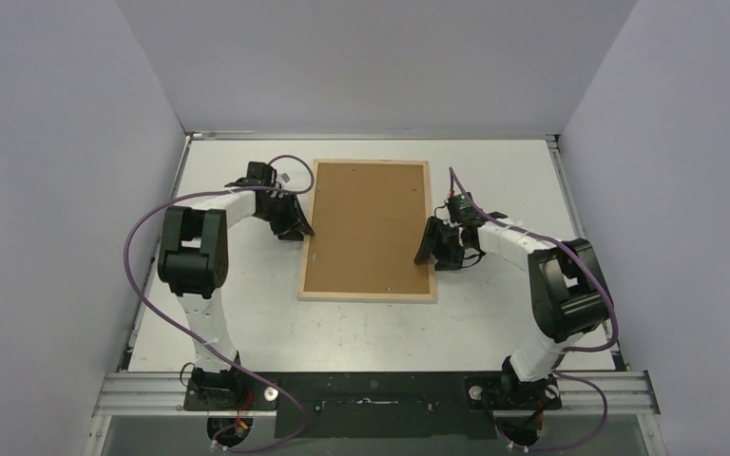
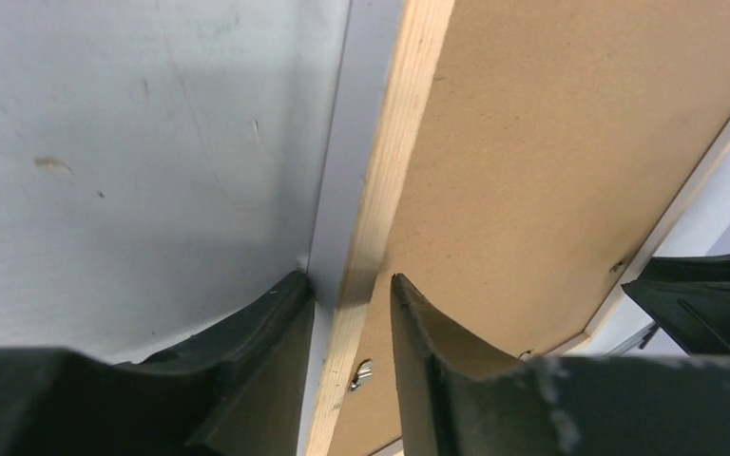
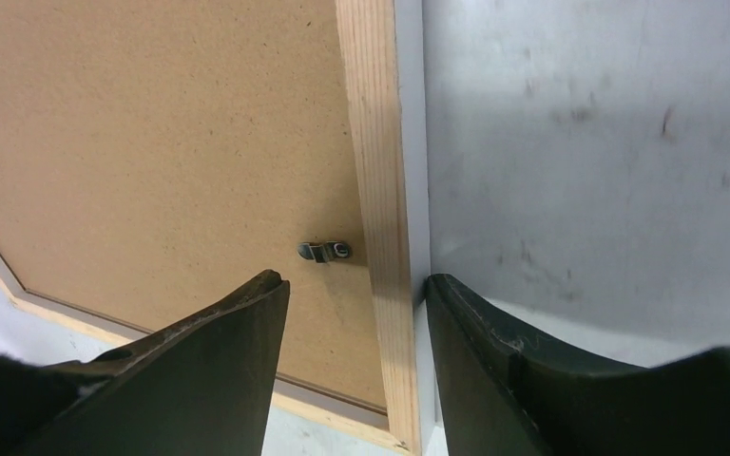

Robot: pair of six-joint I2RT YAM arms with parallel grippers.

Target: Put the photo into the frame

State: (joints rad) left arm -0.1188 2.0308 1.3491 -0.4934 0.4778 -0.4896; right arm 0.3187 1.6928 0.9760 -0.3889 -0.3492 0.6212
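Frame (image 1: 366, 296) lies face down on the table (image 1: 247, 313), brown backing board (image 1: 369, 228) uppermost, the photo nowhere visible; the left gripper (image 2: 350, 285) straddles its left rim with fingers close on both sides, though whether it pinches cannot be told. At the right rim the right gripper (image 3: 356, 280) stands spread, outer finger against the edge, inner finger clear beside a metal clip (image 3: 325, 251). Judged a two-sided grasp, both should close squarely on wood, off the clip, and lift level together.
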